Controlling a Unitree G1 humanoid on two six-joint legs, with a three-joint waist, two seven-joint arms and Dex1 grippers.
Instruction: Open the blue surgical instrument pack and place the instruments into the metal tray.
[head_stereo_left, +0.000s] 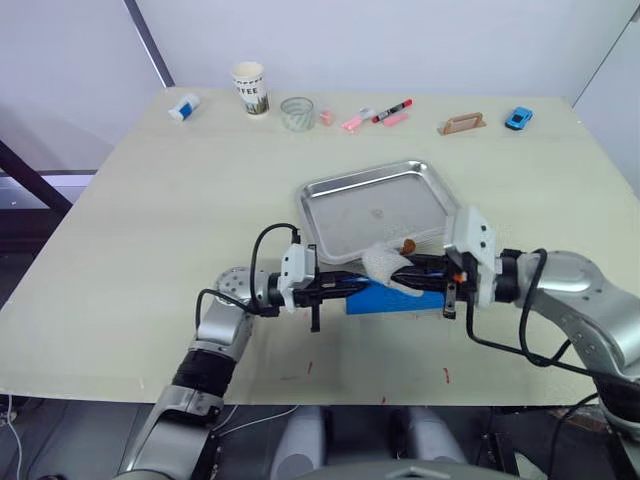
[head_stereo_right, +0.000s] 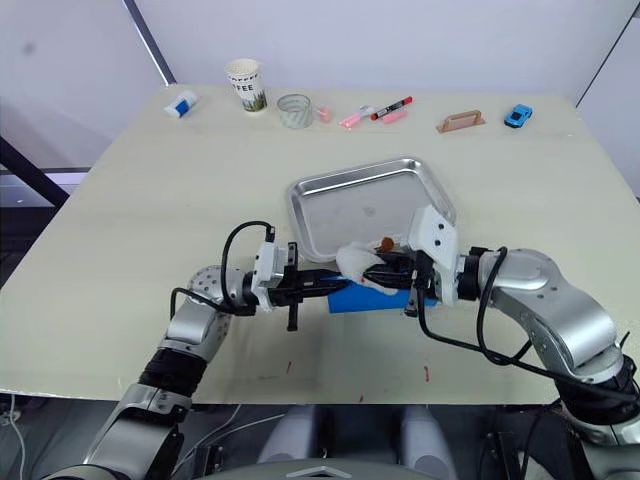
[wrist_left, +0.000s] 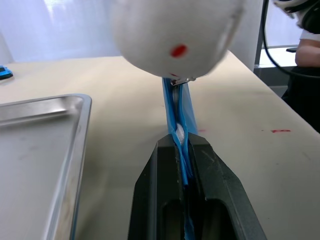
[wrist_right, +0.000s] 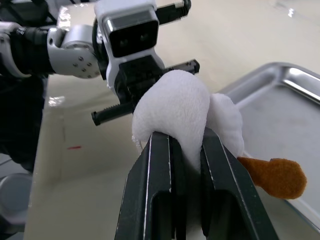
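Observation:
The blue surgical instrument pack lies on the table just in front of the metal tray, and its instruments are hidden. My left gripper is shut on the pack's left edge; the left wrist view shows the blue pack pinched between the fingers. My right gripper is shut on a white plush toy that sits over the pack at the tray's front rim. In the right wrist view the white plush toy is squeezed between the black fingers, with its orange-brown part over the tray.
Along the far edge of the table stand a paper cup, a glass, red and pink markers, a tan holder, a blue toy car and a white-blue item. The table's front edge runs well in front of both grippers.

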